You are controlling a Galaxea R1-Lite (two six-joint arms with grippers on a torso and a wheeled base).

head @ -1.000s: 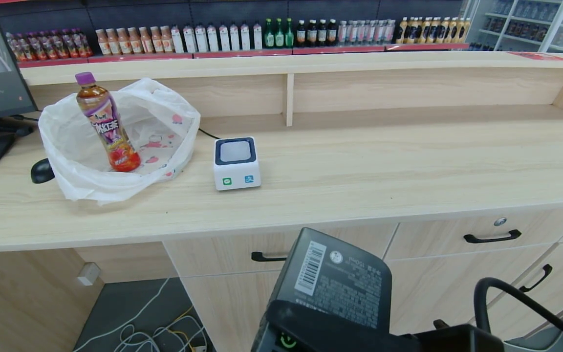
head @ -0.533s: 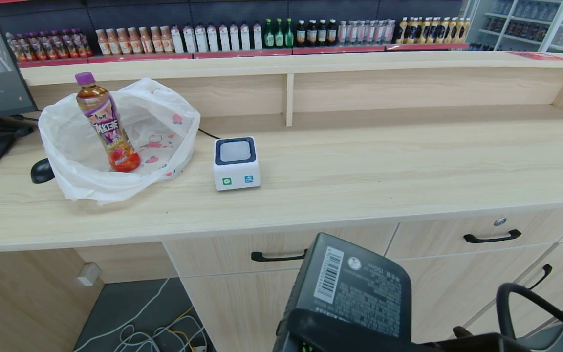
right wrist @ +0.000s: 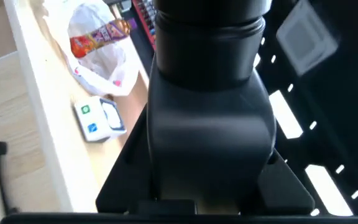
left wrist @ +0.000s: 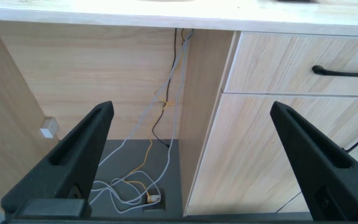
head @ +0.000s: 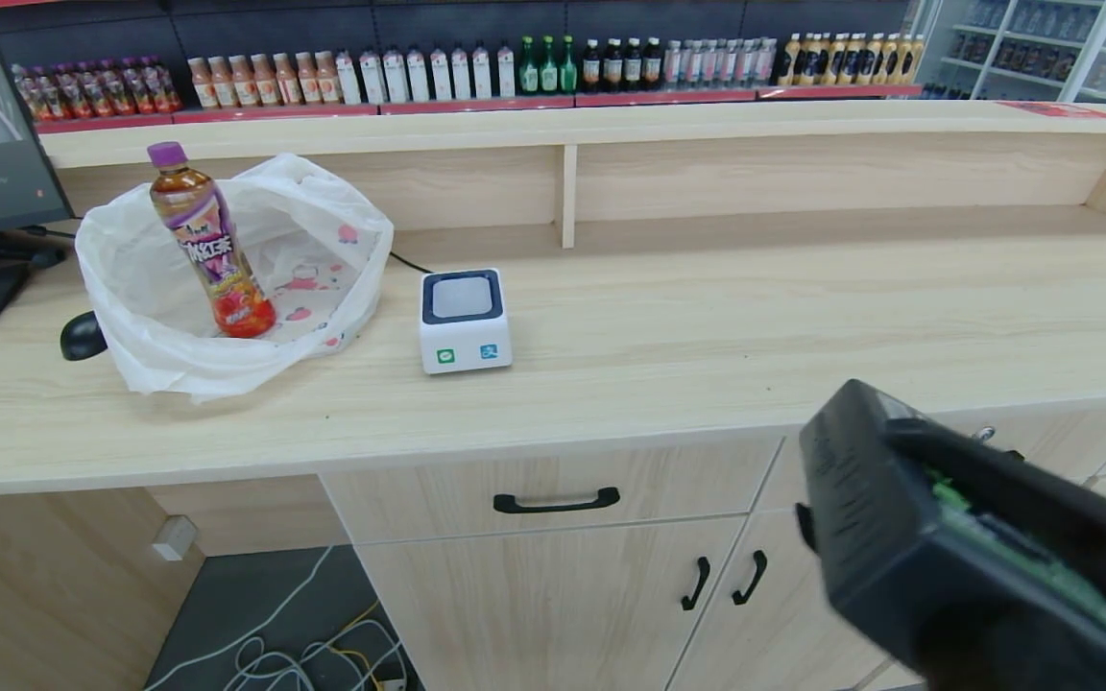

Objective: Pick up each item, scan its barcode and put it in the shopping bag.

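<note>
Store shelves of bottled drinks (head: 476, 72) ran behind the long pale-wood table (head: 707, 317). The left tool (left wrist: 191, 109) hung in front of the table's edge, higher than the tabletop, facing the light wooden cabinet front (left wrist: 278, 124) and the loose cables on the floor (left wrist: 129, 186). Its two black fingers (left wrist: 73, 162) were spread wide with nothing between them, which read as a waiting pose that kept it out of the way. The right tool (head: 899, 518), a bulky black housing, sat low in front of the drawers (head: 553, 480) under the table's right part; it was partly closed around a black object.

Up on the table, well to the left of the right tool and farther from the robot, stood the small white box scanner with a dark-framed window (head: 465, 319). Its window faced up, presumably so a barcode could be shown from above. Just beyond it to the left, the white plastic shopping bag (head: 361, 240) sat with its mouth slumped open, ready to take items. The amber tea bottle with a purple cap (head: 210, 245) stood tilted inside the bag, so that item seemed finished.
</note>
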